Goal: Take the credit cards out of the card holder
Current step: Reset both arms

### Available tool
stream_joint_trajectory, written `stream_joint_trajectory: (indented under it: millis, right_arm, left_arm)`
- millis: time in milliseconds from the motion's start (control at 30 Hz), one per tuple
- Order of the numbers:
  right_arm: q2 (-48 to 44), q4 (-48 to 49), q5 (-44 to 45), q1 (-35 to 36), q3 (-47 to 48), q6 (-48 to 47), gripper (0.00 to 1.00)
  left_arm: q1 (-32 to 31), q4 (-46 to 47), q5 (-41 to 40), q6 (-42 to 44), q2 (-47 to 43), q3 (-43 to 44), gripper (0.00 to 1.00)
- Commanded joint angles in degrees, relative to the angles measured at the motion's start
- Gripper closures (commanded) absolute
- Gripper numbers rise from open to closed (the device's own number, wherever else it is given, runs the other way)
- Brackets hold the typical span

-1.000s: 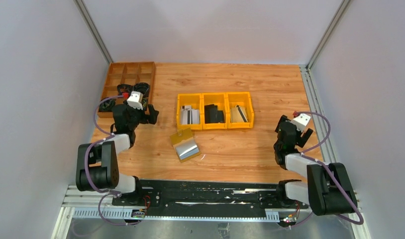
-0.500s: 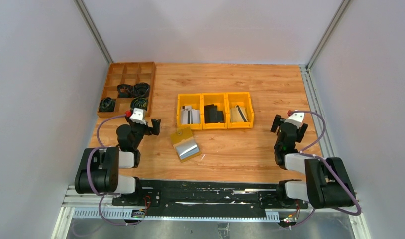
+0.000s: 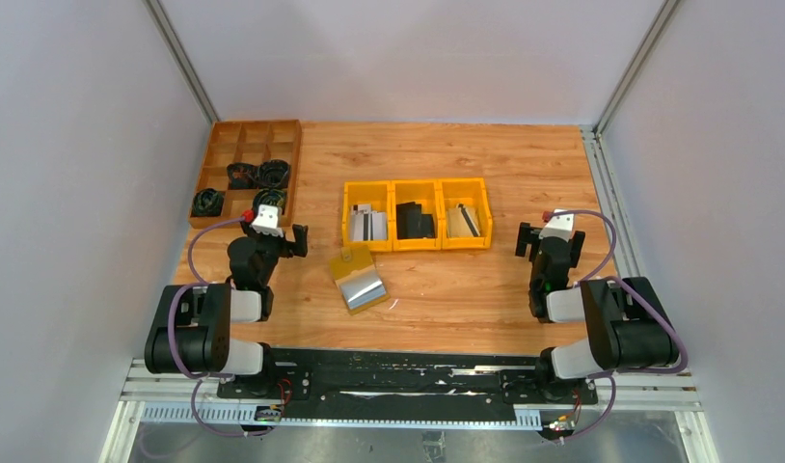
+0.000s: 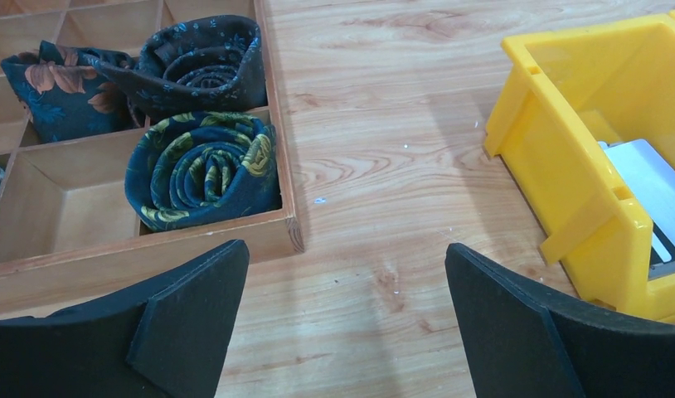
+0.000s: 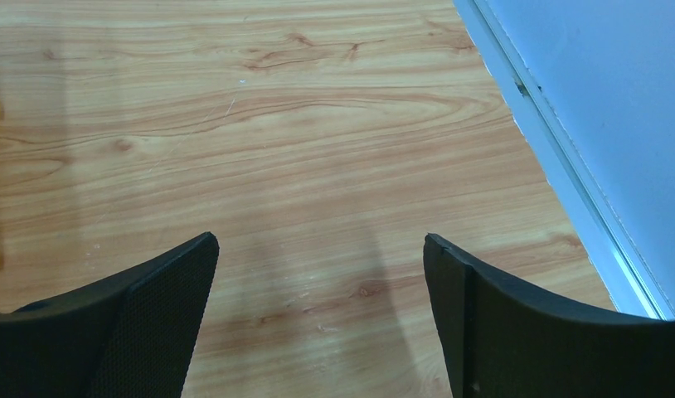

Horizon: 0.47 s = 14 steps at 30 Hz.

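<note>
Where mustard-yellow folding card holder [image 3: 358,280] lies on wooden worktop [image 3: 446,145], left hand [image 4: 342,249] sits nearer than right hand [image 5: 318,240]; both spread wide, empty.

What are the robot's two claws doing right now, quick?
Left black two-finger gripper: open, holding nothing.
Right black two-finger gripper: open, holding nothing.

Top view high, looking down, wrist views low, forward, sharing tabletop [image 3: 446,154]
</note>
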Motion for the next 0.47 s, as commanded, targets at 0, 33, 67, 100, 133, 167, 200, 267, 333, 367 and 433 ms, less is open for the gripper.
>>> stream_joint_trajectory:
  millis: [0,33,67,100,133,167,200,267,333,367,433]
  right_arm:
    - [-0.1,1.2,-0.8,-0.8,0.3,-0.7,0.03]
    - [0.0,1.7,-0.8,-0.8,0.2,-0.8,0.03]
    - [0.0,1.8,-0.9,-0.8,0.2,-0.9,0.03]
    - [0.0,1.7,-0.9,-0.8,0.2,-0.9,0.03]
    - [0.0,1.7,-0.8,-0.8,0.1,-0.9,0.03]
    - [0.0,1.7,-0.8,-0.8,0.2,-0.9,0.03]
    - [0.0,1.7,-0.8,-0.8,0.1,-0.9,0.03]
    - [0.1,1.7,-0.9,-0.8,0.1,-0.9,0.03]
    - [0.0,1.7,-0.9,-0.8,0.2,-0.9,0.03]
    - [0.0,1.7,-0.9,-0.8,0.2,-0.9,0.03]
    - [0.0,1.7,-0.9,-0.8,0.2,-0.9,0.03]
  left_arm:
    - [-0.3,2.2,-1.2,0.6,0.2,0.2,0.0]
    - [-0.2,2.1,-1.4,0.5,0.0,0.1,0.0]
    - [-0.2,2.0,-1.8,0.4,-0.2,0.0,0.0]
    - [-0.3,2.2,-1.9,0.4,-0.2,0.0,0.0]
    - [-0.3,2.0,-1.9,0.4,0.2,0.4,0.0]
    - [-0.3,1.4,-2.0,0.5,0.2,0.6,0.0]
    - [-0.2,0.7,-2.0,0.6,0.0,0.8,0.0]
    - [-0.3,0.7,-2.1,0.7,0.0,0.8,0.0]
    - [-1.2,0.2,-3.3,1.2,0.1,1.0,0.0]
    - [-1.6,-0.7,-3.8,1.7,-0.3,1.1,0.0]
    - [-1.6,0.0,-3.9,1.5,-0.2,0.9,0.0]
